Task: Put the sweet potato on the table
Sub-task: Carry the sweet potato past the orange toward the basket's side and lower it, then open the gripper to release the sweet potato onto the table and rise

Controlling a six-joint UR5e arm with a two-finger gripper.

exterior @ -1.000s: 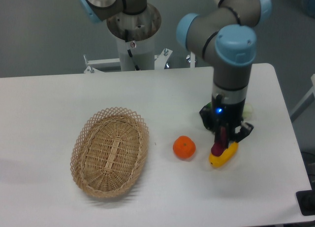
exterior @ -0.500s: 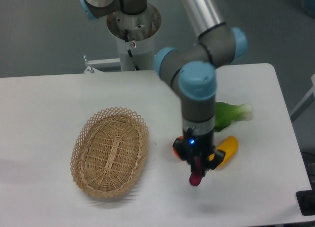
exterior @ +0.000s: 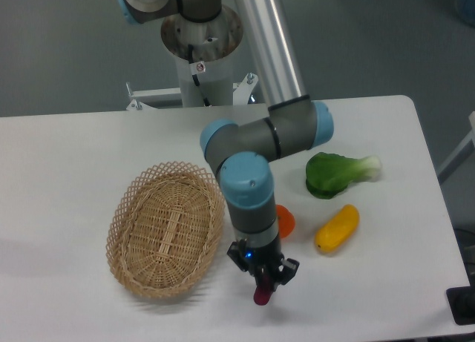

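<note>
The sweet potato [exterior: 261, 294], a small dark magenta tuber, hangs upright between the fingers of my gripper [exterior: 261, 283], which is shut on it. Only its lower end shows below the fingers. It is held near the front of the white table [exterior: 74, 156], just right of the wicker basket [exterior: 165, 227]. Whether its tip touches the tabletop I cannot tell.
The oval wicker basket stands at the left. An orange [exterior: 285, 220] lies partly hidden behind my arm. A yellow oblong fruit [exterior: 337, 228] and a green leafy vegetable [exterior: 338, 173] lie to the right. The table's front edge is close below the gripper.
My arm has swung left and toward the front edge, carrying the sweet potato away from the yellow fruit to a spot beside the basket. The green vegetable is now uncovered.
</note>
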